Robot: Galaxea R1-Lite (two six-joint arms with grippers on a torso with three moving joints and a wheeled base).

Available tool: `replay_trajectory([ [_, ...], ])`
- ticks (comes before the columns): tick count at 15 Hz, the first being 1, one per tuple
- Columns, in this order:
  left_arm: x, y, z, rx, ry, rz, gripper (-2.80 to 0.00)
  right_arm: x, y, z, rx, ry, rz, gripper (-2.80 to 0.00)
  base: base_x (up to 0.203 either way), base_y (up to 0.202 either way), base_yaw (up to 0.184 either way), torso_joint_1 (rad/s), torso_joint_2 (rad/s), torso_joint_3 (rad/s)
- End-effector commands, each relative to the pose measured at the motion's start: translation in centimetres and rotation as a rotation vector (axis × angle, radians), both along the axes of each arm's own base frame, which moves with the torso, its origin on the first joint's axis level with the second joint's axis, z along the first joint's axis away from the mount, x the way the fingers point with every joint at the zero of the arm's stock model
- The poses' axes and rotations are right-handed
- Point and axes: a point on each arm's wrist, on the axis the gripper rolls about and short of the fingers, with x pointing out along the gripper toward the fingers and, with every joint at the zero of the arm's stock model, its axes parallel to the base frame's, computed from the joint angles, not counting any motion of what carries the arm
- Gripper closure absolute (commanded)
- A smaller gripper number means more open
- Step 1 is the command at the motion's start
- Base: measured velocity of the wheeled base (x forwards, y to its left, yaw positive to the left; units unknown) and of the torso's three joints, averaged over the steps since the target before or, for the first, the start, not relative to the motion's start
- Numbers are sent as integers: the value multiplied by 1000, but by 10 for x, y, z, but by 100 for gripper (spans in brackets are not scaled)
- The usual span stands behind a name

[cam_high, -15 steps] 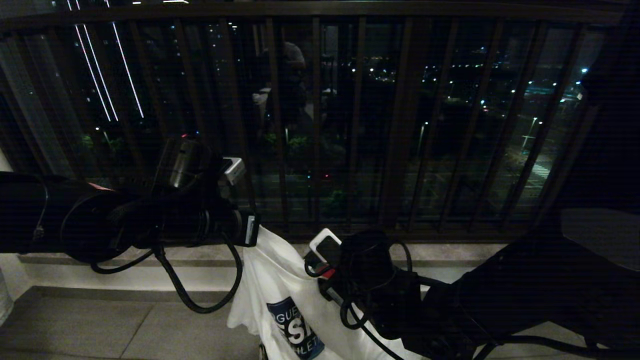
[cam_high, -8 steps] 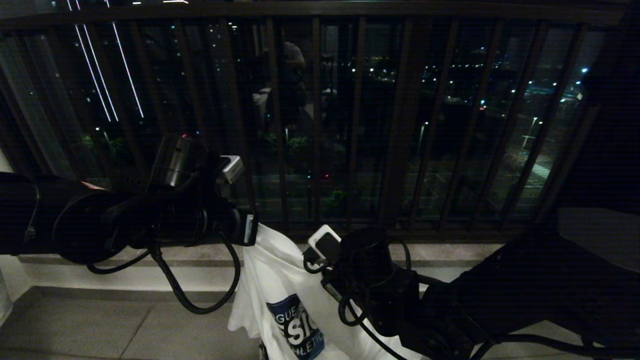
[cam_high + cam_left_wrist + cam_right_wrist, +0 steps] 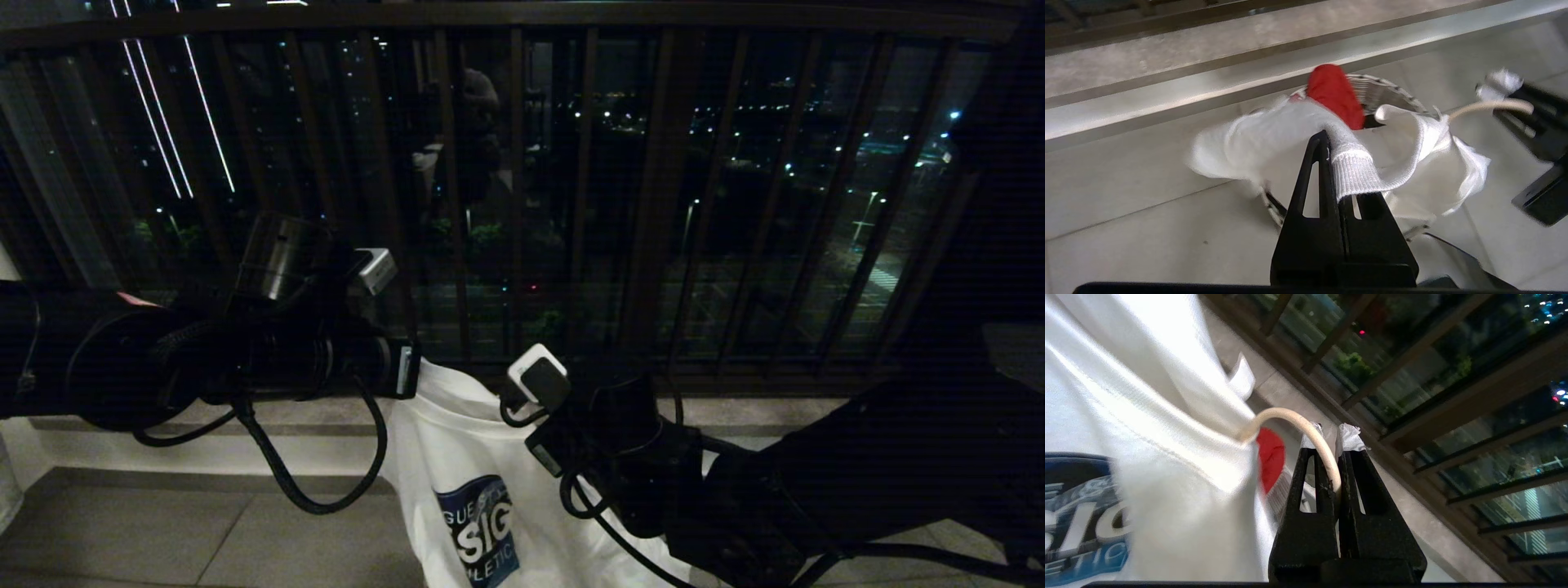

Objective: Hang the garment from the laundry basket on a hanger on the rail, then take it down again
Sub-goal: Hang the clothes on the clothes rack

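The left gripper (image 3: 1336,141) is clamped on the ribbed collar of the white T-shirt (image 3: 457,457), which hangs in mid-air above the laundry basket (image 3: 1392,87). At right, the right gripper (image 3: 1331,447) pinches the hanger (image 3: 1306,424) hook emerging from the shirt.

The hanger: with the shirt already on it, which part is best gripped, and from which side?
Grip the hanger on its bare hook, the curved wire emerging from the T-shirt collar, coming from the open side away from the cloth. The right gripper is shut there; the left gripper pinches the ribbed collar.
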Motion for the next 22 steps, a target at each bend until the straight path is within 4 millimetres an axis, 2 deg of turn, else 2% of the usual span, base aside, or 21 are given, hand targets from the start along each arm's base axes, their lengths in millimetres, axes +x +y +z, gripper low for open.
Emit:
replay_trajectory([
  [1,-13,4,15,-33,-15,-34,0,-8,-6,32,57,-61,4,0,0,0,0,0,0,0],
  [5,-35,6,35,-75,-26,-90,0,-17,-14,62,88,-118,11,0,0,0,0,0,0,0],
  [10,-21,-3,23,-76,20,-79,0,-29,-19,96,97,-126,27,0,0,0,0,0,0,0],
  [14,-12,-8,22,-127,46,-33,0,-38,-17,110,111,-140,48,0,0,0,0,0,0,0],
  [17,-8,-7,34,-216,-51,29,0,-45,-15,109,82,-111,68,0,0,0,0,0,0,0],
  [22,-7,-9,27,-212,-55,34,0,-48,-11,117,98,-125,83,0,0,0,0,0,0,0],
])
